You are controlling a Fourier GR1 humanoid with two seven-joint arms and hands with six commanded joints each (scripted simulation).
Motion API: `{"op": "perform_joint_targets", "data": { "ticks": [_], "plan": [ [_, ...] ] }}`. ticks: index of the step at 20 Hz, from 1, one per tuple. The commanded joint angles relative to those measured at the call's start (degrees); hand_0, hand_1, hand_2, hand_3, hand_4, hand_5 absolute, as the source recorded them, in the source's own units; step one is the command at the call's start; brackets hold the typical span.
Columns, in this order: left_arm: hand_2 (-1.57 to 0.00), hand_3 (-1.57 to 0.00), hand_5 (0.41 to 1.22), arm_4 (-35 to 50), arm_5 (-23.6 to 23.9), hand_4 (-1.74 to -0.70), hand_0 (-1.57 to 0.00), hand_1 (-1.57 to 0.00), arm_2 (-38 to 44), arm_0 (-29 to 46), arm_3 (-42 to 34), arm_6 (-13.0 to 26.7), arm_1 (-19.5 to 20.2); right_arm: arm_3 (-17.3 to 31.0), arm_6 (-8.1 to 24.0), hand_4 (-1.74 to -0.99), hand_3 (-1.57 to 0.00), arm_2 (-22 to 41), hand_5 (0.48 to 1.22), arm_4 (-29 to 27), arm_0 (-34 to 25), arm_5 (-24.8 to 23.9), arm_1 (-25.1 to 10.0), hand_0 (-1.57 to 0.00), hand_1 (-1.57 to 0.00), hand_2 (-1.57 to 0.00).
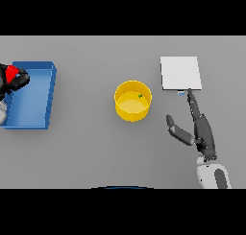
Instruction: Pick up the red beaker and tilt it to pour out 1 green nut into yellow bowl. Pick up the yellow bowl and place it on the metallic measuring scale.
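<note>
The yellow bowl [132, 101] stands at the table's middle with one small green nut [140, 96] inside near its right rim. At the far left my left hand [18, 80] is curled round the red beaker [10, 74], holding it over the blue bin's left end. To the bowl's right, my right hand [201, 128] rests open, fingers straight and pointing up toward the metallic measuring scale [180, 72], thumb spread left toward the bowl. A gap separates this hand from the bowl.
A blue rectangular bin [41, 92] lies at the left edge. The scale, a flat white square with a small display at its near edge, sits at the back right.
</note>
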Motion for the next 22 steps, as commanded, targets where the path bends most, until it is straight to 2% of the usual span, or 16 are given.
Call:
{"op": "perform_joint_targets", "data": {
  "ticks": [1,2,4,6,8,11,14,16,17,22],
  "plan": [
    [-0.96,-0.90,0.778,1.64,-3.34,-1.12,-1.17,-0.94,0.16,0.21,-1.05,0.37,1.23,0.10,0.10,-1.187,0.00,-0.02,0.664,0.22,0.23,-0.16,-0.08,0.00,0.00,0.00],
    [-0.77,-0.72,0.758,2.97,-6.06,-1.03,-0.93,-0.76,-0.35,-0.40,-1.35,0.96,2.10,0.41,0.70,-1.185,0.00,0.04,0.665,0.40,-0.18,-0.44,0.20,0.00,0.00,0.00],
    [-0.49,-0.46,0.723,3.97,-8.53,-0.92,-0.60,-0.48,-0.89,0.15,-2.55,0.32,2.57,-0.29,0.94,-1.182,0.00,0.27,0.667,1.18,0.09,-0.76,-0.09,0.00,0.00,0.00],
    [-0.31,-0.30,0.698,5.16,-10.42,-0.85,-0.38,-0.31,-0.39,-0.23,-2.89,0.31,3.31,0.15,0.88,-1.187,0.00,0.30,0.667,1.13,0.41,-0.78,0.12,0.00,0.00,0.00],
    [-0.20,-0.19,0.684,5.54,-10.18,-0.82,-0.24,-0.20,-0.24,0.15,-2.54,-0.06,2.77,-0.35,0.22,-1.187,0.00,0.71,0.666,1.35,0.71,-0.61,0.16,0.00,0.00,0.00],
    [-0.10,-0.10,0.674,5.75,-9.19,-0.79,-0.12,-0.10,0.54,-0.06,-2.71,-1.92,2.58,-0.80,2.88,-1.193,0.00,1.31,0.660,2.17,0.03,-1.10,0.88,0.00,0.00,0.00],
    [-0.05,-0.05,0.674,6.15,-8.14,-0.79,-0.06,-0.05,1.78,-0.17,-2.08,-3.97,2.54,-1.36,4.44,-1.203,0.00,1.77,0.660,4.89,-0.46,-2.00,-0.24,0.00,0.00,0.00],
    [-0.03,-0.03,0.674,5.50,-7.49,-0.78,-0.04,-0.03,1.52,-0.85,-1.71,-4.95,1.65,-0.68,3.43,-1.175,0.00,2.73,0.677,4.82,-0.99,0.00,-0.93,0.00,0.00,0.00],
    [-0.03,-0.02,0.679,5.63,-7.43,-0.78,-0.03,-0.03,1.68,-0.94,-1.03,-5.23,1.28,-0.96,2.66,-1.162,0.00,3.13,0.694,4.79,-1.99,1.46,-2.03,0.00,0.00,0.00],
    [-0.01,-0.01,0.707,6.05,-7.74,-0.79,-0.01,-0.01,1.42,-1.31,-0.88,-4.60,0.56,1.09,5.80,-1.255,0.00,6.18,0.700,9.41,-10.44,7.83,-8.54,0.00,0.00,0.00]
  ]
}}
